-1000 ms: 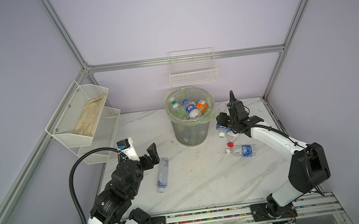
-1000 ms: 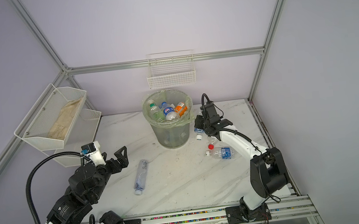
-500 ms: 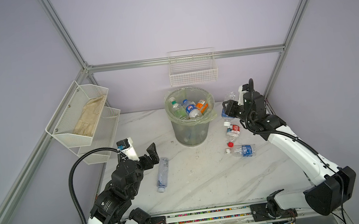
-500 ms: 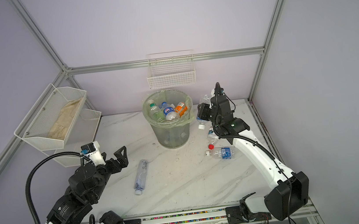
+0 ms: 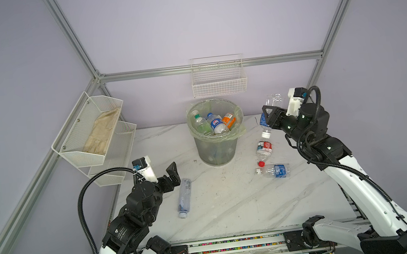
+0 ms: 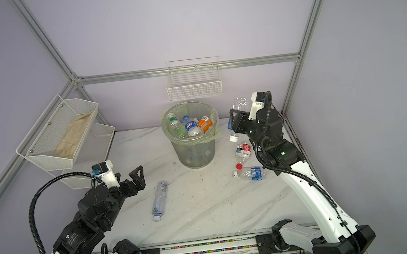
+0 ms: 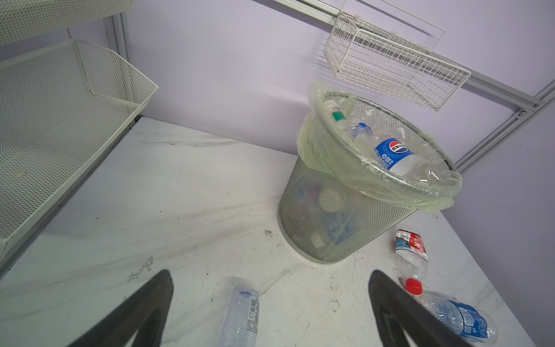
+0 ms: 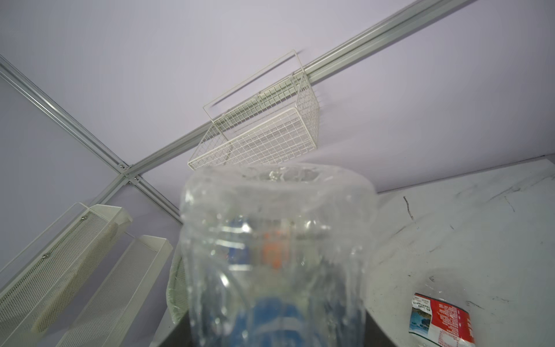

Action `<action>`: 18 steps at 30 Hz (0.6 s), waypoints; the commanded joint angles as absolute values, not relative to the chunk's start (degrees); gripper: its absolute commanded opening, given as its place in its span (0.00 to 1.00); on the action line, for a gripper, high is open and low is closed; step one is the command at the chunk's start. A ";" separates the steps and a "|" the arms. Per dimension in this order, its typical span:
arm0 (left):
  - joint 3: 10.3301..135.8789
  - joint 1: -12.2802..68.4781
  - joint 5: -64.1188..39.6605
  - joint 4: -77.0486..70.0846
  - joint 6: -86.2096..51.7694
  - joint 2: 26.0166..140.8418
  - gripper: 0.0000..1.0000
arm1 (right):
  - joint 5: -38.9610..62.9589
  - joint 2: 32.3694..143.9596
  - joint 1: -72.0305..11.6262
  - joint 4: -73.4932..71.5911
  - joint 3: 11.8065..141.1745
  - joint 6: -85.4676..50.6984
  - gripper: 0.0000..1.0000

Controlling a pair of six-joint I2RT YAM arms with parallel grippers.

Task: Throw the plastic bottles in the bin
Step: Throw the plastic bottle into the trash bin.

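Held bottle (image 5: 274, 102) higher now, near-upright, cap down

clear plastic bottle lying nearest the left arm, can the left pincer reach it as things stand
Probably yes: the left pincer is open and the clear plastic bottle lies flat on the white marble table just below it, nothing in between.

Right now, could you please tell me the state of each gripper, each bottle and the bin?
bin: upright, lined, holding bottles
held bottle: off the table, cap down
right gripper: shut on held bottle
left gripper: open, empty
red-label bottle: lying on table, capped
blue-label bottle: lying on table, capped
clear bottle: lying on table, capped
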State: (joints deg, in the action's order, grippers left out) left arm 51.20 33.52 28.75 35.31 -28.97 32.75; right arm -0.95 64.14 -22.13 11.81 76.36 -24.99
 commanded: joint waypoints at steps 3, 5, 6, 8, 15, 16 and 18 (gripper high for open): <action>51.51 33.66 28.92 34.01 -29.09 32.05 1.00 | 1.27 64.70 -21.96 8.12 80.29 -21.73 0.26; 51.50 33.66 28.74 34.01 -29.09 31.99 1.00 | 1.96 66.20 -21.96 8.62 83.36 -20.23 0.26; 51.50 33.67 28.65 34.03 -29.09 31.98 1.00 | 2.33 67.05 -21.95 8.79 85.15 -19.31 0.26; 51.42 33.66 28.57 34.09 -29.01 31.79 1.00 | 2.72 68.79 -21.94 9.34 88.66 -17.65 0.26; 51.42 33.66 28.48 34.37 -29.09 31.29 1.00 | 5.74 75.19 -21.94 10.46 99.85 -14.51 0.26; 51.42 33.66 28.39 34.38 -29.09 31.28 1.00 | 6.03 76.18 -21.90 11.00 101.40 -14.44 0.26; 51.50 33.66 28.31 34.45 -29.09 31.29 1.00 | 6.67 78.31 -21.90 12.08 104.97 -14.42 0.26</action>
